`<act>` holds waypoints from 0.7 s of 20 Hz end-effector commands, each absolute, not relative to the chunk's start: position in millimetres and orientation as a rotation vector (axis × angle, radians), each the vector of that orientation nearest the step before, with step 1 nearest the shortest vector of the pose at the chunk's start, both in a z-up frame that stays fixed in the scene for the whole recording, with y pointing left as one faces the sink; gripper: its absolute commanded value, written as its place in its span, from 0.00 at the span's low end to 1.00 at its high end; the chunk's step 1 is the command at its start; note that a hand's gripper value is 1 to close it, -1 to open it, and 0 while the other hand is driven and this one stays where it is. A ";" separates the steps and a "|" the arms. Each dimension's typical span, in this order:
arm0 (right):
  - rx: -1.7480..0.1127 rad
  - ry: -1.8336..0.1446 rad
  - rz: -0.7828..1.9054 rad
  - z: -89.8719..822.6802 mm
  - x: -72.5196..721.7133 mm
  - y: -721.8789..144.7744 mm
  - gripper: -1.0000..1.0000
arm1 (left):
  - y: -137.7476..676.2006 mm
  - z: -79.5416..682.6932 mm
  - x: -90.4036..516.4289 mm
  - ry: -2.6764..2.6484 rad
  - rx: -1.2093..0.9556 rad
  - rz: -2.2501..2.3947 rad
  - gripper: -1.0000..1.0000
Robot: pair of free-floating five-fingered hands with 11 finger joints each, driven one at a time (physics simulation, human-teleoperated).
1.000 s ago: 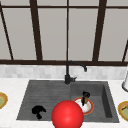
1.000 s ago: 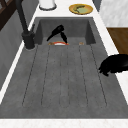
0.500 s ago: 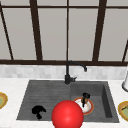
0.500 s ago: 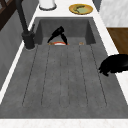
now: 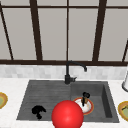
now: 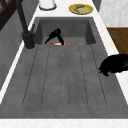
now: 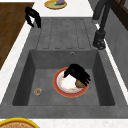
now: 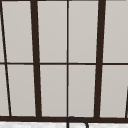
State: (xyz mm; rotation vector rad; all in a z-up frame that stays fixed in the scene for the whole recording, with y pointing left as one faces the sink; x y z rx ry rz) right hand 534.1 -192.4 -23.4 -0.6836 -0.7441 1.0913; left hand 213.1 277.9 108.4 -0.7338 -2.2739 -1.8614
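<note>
- Right side view: right hand [image 7: 76,73] over plate [image 7: 62,86] in basin, fingers curled above brown lump [image 7: 80,83]; walls well apart.
- Left hand [image 5: 38,110] at drainboard's front edge, fingers curled, empty.
- Front view: red ball [image 5: 67,115] hides plate's left rim.

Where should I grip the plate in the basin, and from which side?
Probably the plate is best pinched by its red rim on the bare edge nearer the front of the sink, coming from above. It lies flat on the basin floor, so only the rim offers an edge, and a brown lump lies on its far part.
</note>
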 end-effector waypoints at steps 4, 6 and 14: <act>-0.752 -0.748 1.099 -48.1 535.2 -192.1 0.00 | 277.9 108.4 213.1 -2.274 -0.734 -1.861 0.50; -0.749 -0.733 1.104 -53.4 539.0 -192.1 0.00 | 277.9 108.4 213.1 -2.274 -0.734 -1.861 0.50; -0.762 -0.701 1.111 -71.0 555.2 -189.2 0.00 | 277.9 108.4 213.1 -2.274 -0.734 -1.861 0.50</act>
